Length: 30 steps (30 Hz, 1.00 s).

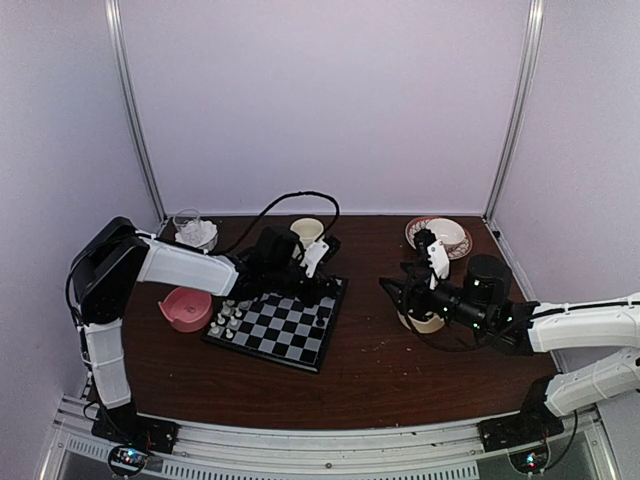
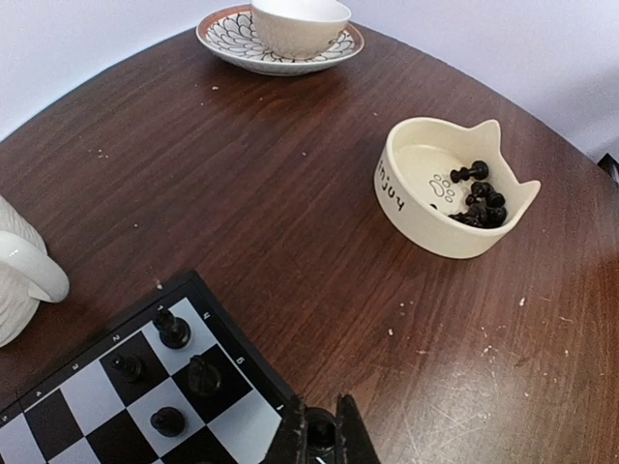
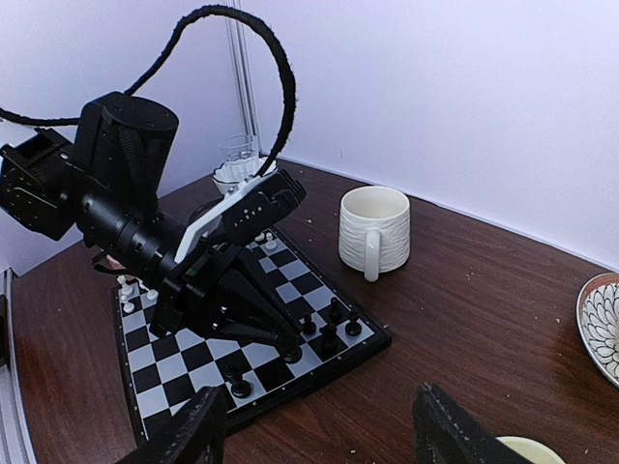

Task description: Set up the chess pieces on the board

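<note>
The board point(image 1: 278, 328) lies mid-table with white chess pieces point(image 1: 228, 318) on its left side and a few black ones point(image 3: 332, 327) near its far right corner. My left gripper point(image 2: 322, 437) is shut on a black piece point(image 3: 291, 352), low over the board's right edge row. More black pieces point(image 2: 480, 201) lie in the cream cat-ear bowl point(image 2: 426, 217). My right gripper point(image 3: 319, 445) hangs open and empty above the bowl, its fingers point(image 3: 184, 435) far apart.
A white mug point(image 3: 374, 230) stands behind the board's far corner. A pink bowl point(image 1: 187, 308) sits left of the board, and a drinking glass is at the back left. A patterned saucer with a cup point(image 1: 441, 236) stands at the back right.
</note>
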Motion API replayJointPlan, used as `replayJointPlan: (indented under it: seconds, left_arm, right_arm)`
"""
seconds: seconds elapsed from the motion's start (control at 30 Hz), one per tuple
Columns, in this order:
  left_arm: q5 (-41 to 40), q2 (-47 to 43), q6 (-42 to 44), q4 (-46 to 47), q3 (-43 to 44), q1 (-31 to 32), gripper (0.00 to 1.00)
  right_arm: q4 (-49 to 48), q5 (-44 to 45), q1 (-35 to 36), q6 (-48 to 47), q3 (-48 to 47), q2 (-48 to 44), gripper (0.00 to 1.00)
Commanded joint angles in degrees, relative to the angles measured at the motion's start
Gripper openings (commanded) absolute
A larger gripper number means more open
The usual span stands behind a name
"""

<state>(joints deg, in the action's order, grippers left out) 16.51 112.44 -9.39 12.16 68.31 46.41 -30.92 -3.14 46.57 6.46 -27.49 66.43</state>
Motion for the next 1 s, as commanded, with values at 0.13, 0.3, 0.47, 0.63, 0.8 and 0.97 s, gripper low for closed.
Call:
replayJointPlan:
  seconds: [0.13, 0.3, 0.47, 0.63, 0.8, 0.97]
  left_arm:
    - [-2.9, 1.8, 3.4, 0.5, 2.6, -0.6, 0.00]
    - [-3.8, 3.2, 3.7, -0.6, 3.7, -0.7, 0.00]
    - [-4.1, 4.4, 3.8, -1.4, 4.4, -0.8, 0.00]
    - [-4.2, 4.9, 4.3, -2.5, 4.7, -0.9, 0.00]
    - [-4.6, 5.5, 4.7, -3.5, 5.0, -0.9, 0.00]
    - [-5.1, 5.7, 5.0, -4.6, 5.4, -0.9, 0.00]
  right_arm:
    - [-2.2, 0.4, -0.1, 0.4, 0.2, 0.7, 0.68]
    - [-2.3, 0.2, -0.1, 0.5, 0.2, 0.7, 0.68]
    - [-2.1, 0.2, -0.1, 0.5, 0.2, 0.6, 0.68]
    - [-2.1, -0.2, -0.1, 0.7, 0.2, 0.4, 0.68]
    - [-2.0, -0.5, -0.1, 0.8, 0.2, 0.4, 0.68]
    - [-2.0, -0.6, -0.1, 0.8, 0.2, 0.4, 0.68]
